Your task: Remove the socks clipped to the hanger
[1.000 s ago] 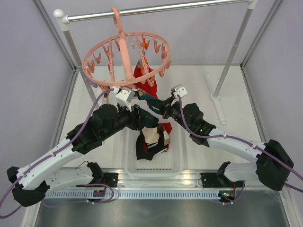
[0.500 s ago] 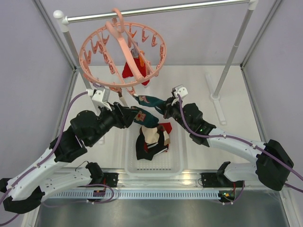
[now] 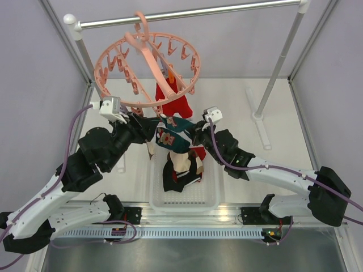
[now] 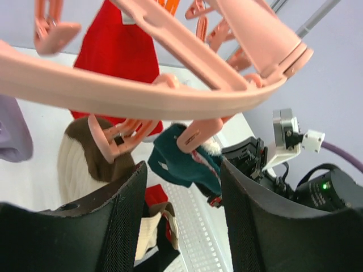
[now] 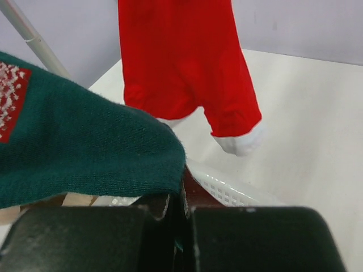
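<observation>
The salmon-pink hanger (image 3: 148, 52) hangs tilted from the rail; its ring fills the top of the left wrist view (image 4: 113, 93). Red socks (image 3: 173, 105) hang from its clips, also in the wrist views (image 4: 116, 51) (image 5: 181, 56). A dark teal patterned sock (image 3: 173, 137) is stretched sideways, its cuff in a clip (image 4: 198, 133). My right gripper (image 3: 191, 135) is shut on its other end (image 5: 85, 147). A beige-brown sock (image 4: 79, 164) hangs from a nearby clip. My left gripper (image 3: 151, 129) is open and empty just below the ring, the teal sock ahead of its gap (image 4: 181, 226).
A white mesh basket (image 3: 212, 192) lies below the hanger at the near edge, with several socks (image 3: 181, 167) in it. The metal rail (image 3: 227, 10) spans the back on two posts; the right post (image 3: 281, 56) stands on a flat foot (image 3: 261, 122).
My left arm has pulled back to the left, away from the hanger's centre. The hanger has swung and tilted. My right gripper has kept its hold on the teal sock, hardly moving.
</observation>
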Tool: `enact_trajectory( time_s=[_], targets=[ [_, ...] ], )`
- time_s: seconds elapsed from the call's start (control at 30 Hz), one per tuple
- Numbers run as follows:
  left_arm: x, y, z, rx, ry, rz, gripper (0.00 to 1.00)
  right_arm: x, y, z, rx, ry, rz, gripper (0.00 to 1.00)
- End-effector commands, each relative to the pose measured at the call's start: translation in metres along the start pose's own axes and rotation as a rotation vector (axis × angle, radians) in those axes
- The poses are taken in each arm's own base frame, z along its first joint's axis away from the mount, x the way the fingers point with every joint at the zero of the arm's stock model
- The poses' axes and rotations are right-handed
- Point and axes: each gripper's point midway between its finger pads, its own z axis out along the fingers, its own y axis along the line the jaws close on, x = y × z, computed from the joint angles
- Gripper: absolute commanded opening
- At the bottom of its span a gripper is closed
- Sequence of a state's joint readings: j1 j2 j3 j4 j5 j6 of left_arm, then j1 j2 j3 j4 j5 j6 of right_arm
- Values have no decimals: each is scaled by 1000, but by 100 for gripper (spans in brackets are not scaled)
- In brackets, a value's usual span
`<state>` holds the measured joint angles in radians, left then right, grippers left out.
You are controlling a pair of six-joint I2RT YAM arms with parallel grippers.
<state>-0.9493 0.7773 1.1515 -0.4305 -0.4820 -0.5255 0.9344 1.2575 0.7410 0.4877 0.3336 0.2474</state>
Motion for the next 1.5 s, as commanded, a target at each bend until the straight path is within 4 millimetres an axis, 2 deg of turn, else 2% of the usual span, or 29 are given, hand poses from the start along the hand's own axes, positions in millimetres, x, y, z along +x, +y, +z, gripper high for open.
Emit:
enact_trajectory(
  time_s=[0.0, 0.03, 0.3, 0.5, 0.67, 1.1, 1.23, 1.47],
  targets=[
    [-33, -10, -2, 10, -91, -65, 59, -32, -1, -5, 71, -120, 32, 1],
    [-35, -14, -2, 26, -91, -65, 59, -35, -4, -6, 101, -140, 35, 1],
    [-37, -23, 7, 36, -82, -46, 61, -35, 13, -16, 163, -171, 13, 1],
    [-39, -15, 8, -10, -101, -42, 61, -39, 16, -22, 210, -194, 8, 1],
    [-41, -7, 10, -54, -118, -31, 59, -42, 29, -27, 221, -207, -26, 1],
    [-44, 14, 12, -166, -150, 31, 57, -50, 40, -28, 238, -228, -54, 1],
    [-43, 17, 15, -188, -151, 46, 54, -51, 46, -29, 239, -230, -74, 1],
    [-46, 23, 14, -221, -160, 76, 49, -48, 44, -29, 280, -228, -101, 1]
  ],
)
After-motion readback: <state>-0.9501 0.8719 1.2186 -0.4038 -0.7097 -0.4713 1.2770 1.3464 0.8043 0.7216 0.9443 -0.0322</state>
